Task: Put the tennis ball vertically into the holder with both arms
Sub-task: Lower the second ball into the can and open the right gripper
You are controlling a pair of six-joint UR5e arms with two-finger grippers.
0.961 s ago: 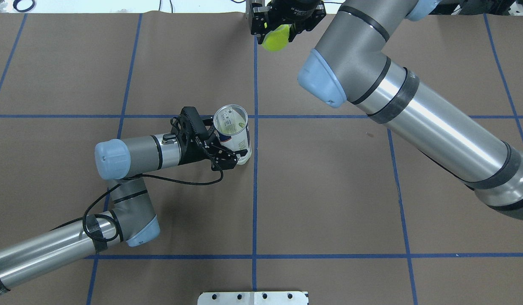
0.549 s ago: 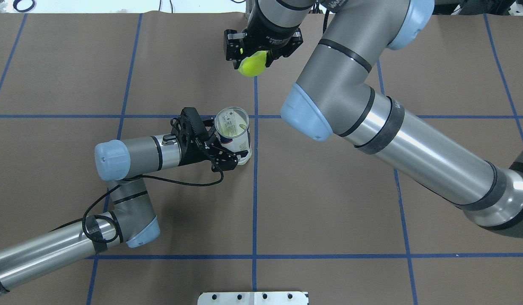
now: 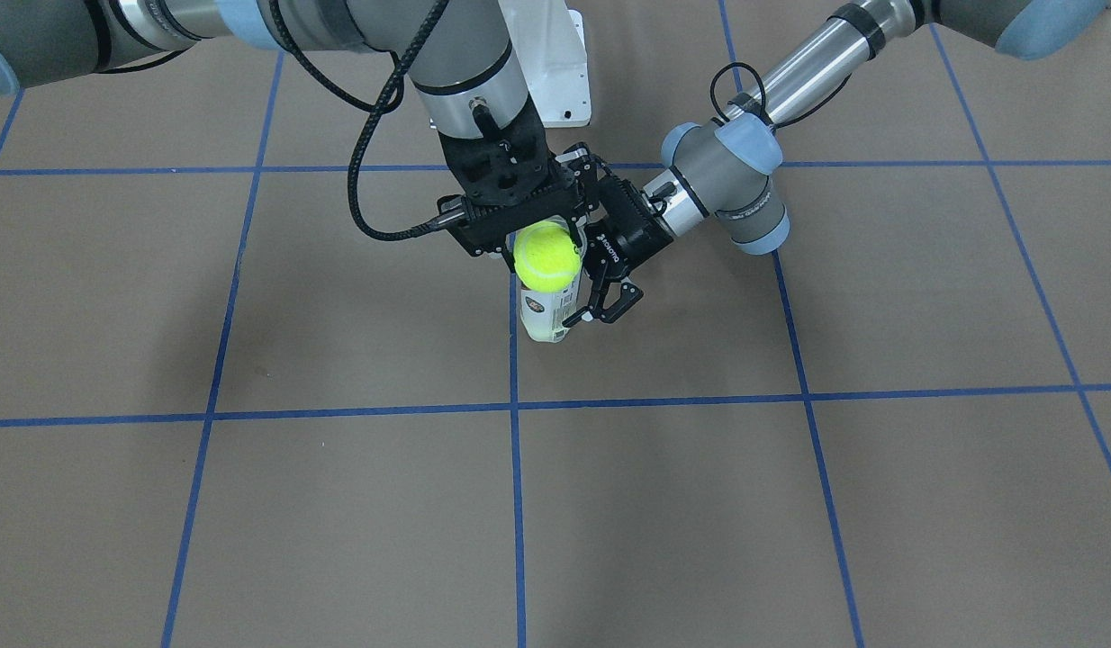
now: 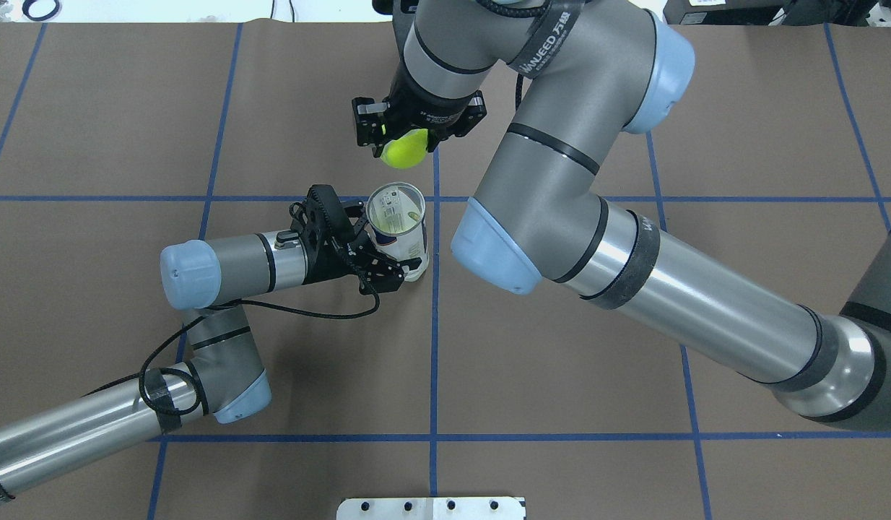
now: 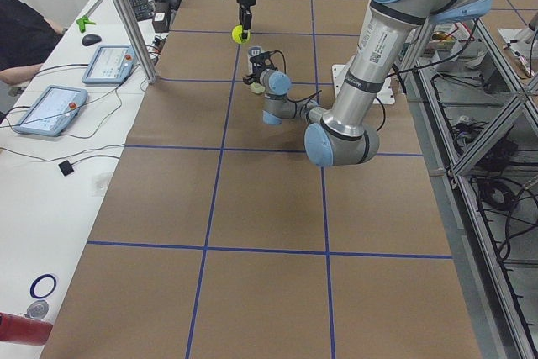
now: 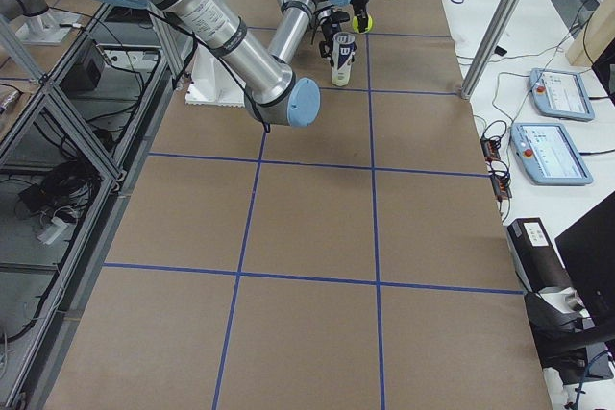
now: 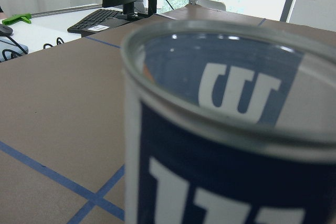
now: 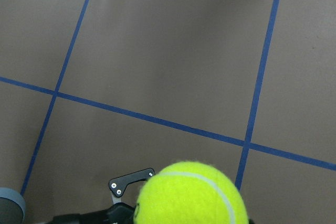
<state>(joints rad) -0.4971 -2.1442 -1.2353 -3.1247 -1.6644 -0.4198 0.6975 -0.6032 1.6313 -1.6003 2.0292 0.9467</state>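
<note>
The tennis ball [image 4: 404, 150] hangs in the air in the upper middle of the overhead view, just above and a touch to the right of the open mouth of the tennis-ball can [image 4: 398, 230], not yet over it. It is carried from the top, presumably so it can drop straight down the tube. The can stands upright on the brown table [image 4: 561, 375] near the centre, beside a crossing of blue tape lines [image 4: 435, 325], its silver rim facing up and nothing visible blocking the opening. Open fingers surround it from the side, most likely to keep the light tube from tipping or sliding when the ball goes in.

The right gripper [image 4: 416, 126] points downward, its fingers drawn in against the ball's sides and clamping it. The left gripper [image 4: 377, 253] lies level, its open fingers around the can's labelled wall from the left of the frame.
</note>
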